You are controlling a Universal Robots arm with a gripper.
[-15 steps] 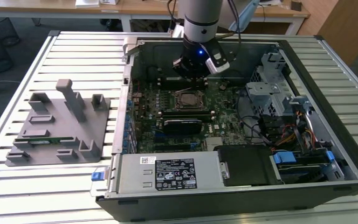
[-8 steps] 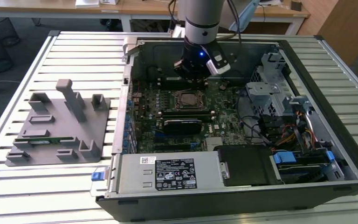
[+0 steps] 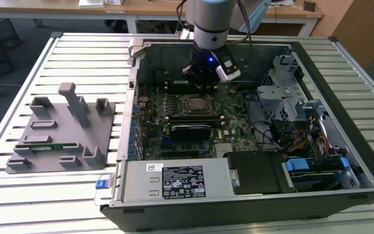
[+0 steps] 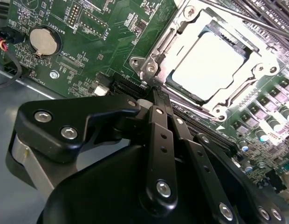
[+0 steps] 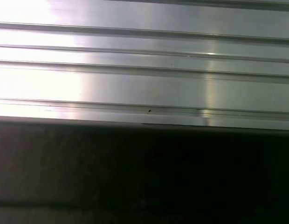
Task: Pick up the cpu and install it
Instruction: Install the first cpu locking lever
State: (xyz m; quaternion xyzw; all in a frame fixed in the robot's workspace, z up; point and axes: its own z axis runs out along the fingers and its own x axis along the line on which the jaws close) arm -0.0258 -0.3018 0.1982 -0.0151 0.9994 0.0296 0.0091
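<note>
- The claw (image 4: 156, 100) hangs inside the open computer case (image 3: 343, 161), just above the motherboard (image 4: 112, 37). In the second wrist view its black linkage bars run together toward one tip. That suggests clenched fingers with nothing between them, but the tips themselves are hidden, so I cannot tell for certain.
- In the second wrist view, the cpu (image 4: 207, 65) lies at about 2 o'clock from the claw tip, just beyond it. It is a flat silver square sitting inside the socket (image 4: 154, 51), apparently level within the metal frame. In the exterior view the socket sits at about 6 o'clock from the claw, just beneath it.
- Risk: the claw is very close to the socket frame. A small downward or sideways drift could knock the frame or the chip.
- Risk: if the chip is not fully seated, a nudge could tilt it and harm the contacts beneath. The seating itself cannot be confirmed from these pictures.
- A round coin battery (image 4: 43, 41) sits at about 10 o'clock from the claw tip, well apart.
- Outside the case, at 9 o'clock in the exterior view, a grey parts fixture (image 3: 60, 131) rests on the slatted metal table (image 3: 83, 48).
- Risk: the case walls stand close around the arm (image 3: 210, 22), so a wide swing could strike them.
</note>
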